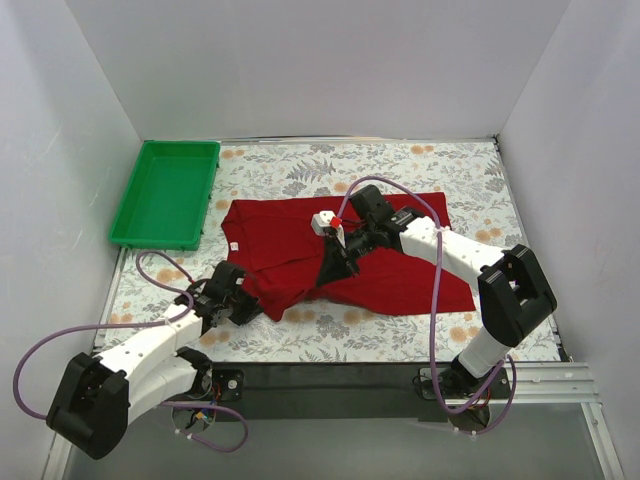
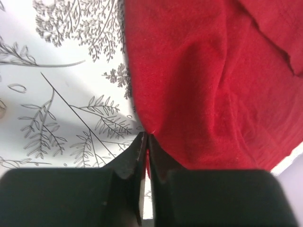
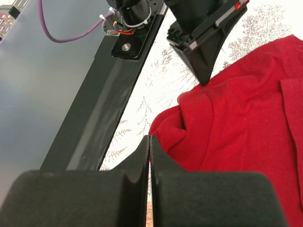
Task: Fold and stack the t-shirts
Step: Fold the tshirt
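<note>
The dark red t-shirt [image 1: 280, 240] lies spread on the leaf-patterned tablecloth, with its near left part rumpled and folded over. My left gripper [image 1: 243, 303] is at the shirt's near left corner. In the left wrist view its jaws [image 2: 147, 139] are closing on a sliver of the red cloth [image 2: 203, 85]. My right gripper [image 1: 328, 268] hangs over the shirt's near edge at the middle. In the right wrist view its jaws [image 3: 149, 139] are shut, with a bunched fold of the t-shirt [image 3: 246, 118] drawn up to their tip.
A green tray [image 1: 165, 195] stands at the back left, beside the shirt. White walls close in the table on three sides. A black base rail [image 1: 330, 375] runs along the near edge. The left gripper [image 3: 204, 71] shows in the right wrist view, touching the cloth.
</note>
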`<state>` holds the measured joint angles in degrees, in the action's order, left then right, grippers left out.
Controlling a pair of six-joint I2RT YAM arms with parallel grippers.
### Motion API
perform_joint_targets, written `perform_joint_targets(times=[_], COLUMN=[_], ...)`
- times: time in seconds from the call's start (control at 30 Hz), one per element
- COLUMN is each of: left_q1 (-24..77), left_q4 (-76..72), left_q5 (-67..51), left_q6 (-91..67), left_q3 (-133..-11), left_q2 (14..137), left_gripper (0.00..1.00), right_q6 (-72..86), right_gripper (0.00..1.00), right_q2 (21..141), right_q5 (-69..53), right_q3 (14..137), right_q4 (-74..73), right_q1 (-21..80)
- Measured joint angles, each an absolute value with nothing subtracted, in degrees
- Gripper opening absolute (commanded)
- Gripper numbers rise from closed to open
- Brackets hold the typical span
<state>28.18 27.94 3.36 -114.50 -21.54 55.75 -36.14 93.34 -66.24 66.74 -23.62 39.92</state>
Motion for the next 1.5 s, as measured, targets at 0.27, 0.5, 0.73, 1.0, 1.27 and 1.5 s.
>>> perform_joint_targets(times=[0.27, 0.5, 0.73, 1.0, 1.27, 1.5], left_q1=[28.0, 25.6, 23.0, 22.2, 22.1, 22.1], left_q4=[34.0, 38.3, 38.0, 35.0, 32.7, 26.2], left_q5=[10.0, 14.7, 14.6, 10.0, -5.1, -22.1], left_q6=[-114.4, -114.4, -114.1, -105.1, -91.5, -73.7], left_q3=[-23.6, -28.1, -28.3, -30.1, -32.4, -34.6], left_q2=[47.3, 42.4, 47.2, 47.6, 37.0, 36.2], left_gripper=[0.00, 0.00, 0.00, 0.60, 0.67, 0.71], right_q6=[-40.0, -55.4, -68.1, -69.2, -69.1, -66.2], right_gripper=[0.01, 0.01, 0.01, 0.01, 0.01, 0.01], right_q2=[92.4, 91.4, 91.5, 92.7, 98.0, 101.4], right_q5=[-66.2, -64.4, -63.6, -63.8, -63.5, -64.5], right_q3=[65.4, 65.5, 65.5, 69.5, 69.6, 70.3], right_q4=[-25.2, -36.8, -49.0, -51.5, -51.8, -51.9], right_q1=[39.9, 40.2, 42.5, 42.7, 42.7, 40.8])
